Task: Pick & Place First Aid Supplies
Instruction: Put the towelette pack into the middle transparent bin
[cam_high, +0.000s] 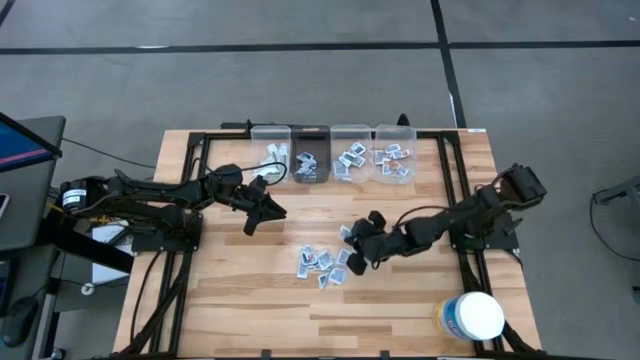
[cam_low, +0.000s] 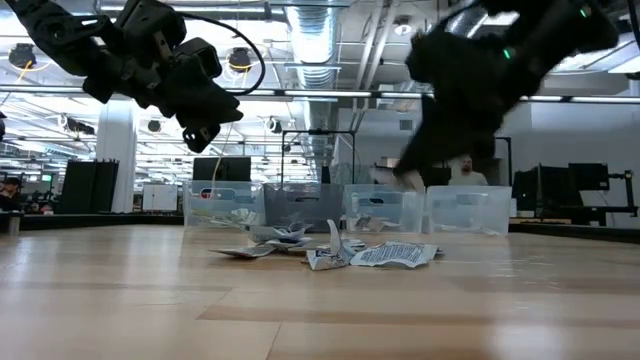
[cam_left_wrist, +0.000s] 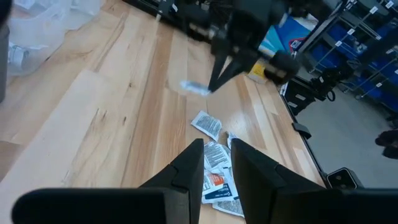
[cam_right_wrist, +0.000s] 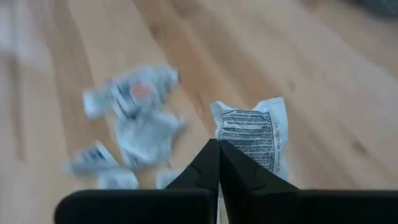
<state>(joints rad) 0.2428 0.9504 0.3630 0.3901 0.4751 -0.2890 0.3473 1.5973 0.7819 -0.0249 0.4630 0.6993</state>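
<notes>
Several first aid supplies, small white packets with blue or red print, lie in a loose pile (cam_high: 322, 262) on the wooden table's middle, also seen in the low view (cam_low: 330, 252). My right gripper (cam_high: 352, 242) hangs just right of the pile, shut on one white packet with black print (cam_right_wrist: 254, 134). My left gripper (cam_high: 264, 208) hovers open to the pile's far left, nothing between its fingers (cam_left_wrist: 217, 155). Three clear bins (cam_high: 330, 150) and one dark grey bin stand in a row at the far edge with packets inside. My right gripper pinches the printed packet by its edge (cam_right_wrist: 231, 148) between its two shut fingers. It comes slanting down from the table's right side. The packet sticks out past the fingertips (cam_left_wrist: 196, 87) and is lifted clear of the table.
A large white round tub with a mostly blue label (cam_high: 473, 316) stands near the front right corner. Black frame rails (cam_high: 455, 180) run along the table's sides and back. Bare wood lies in front of the pile.
</notes>
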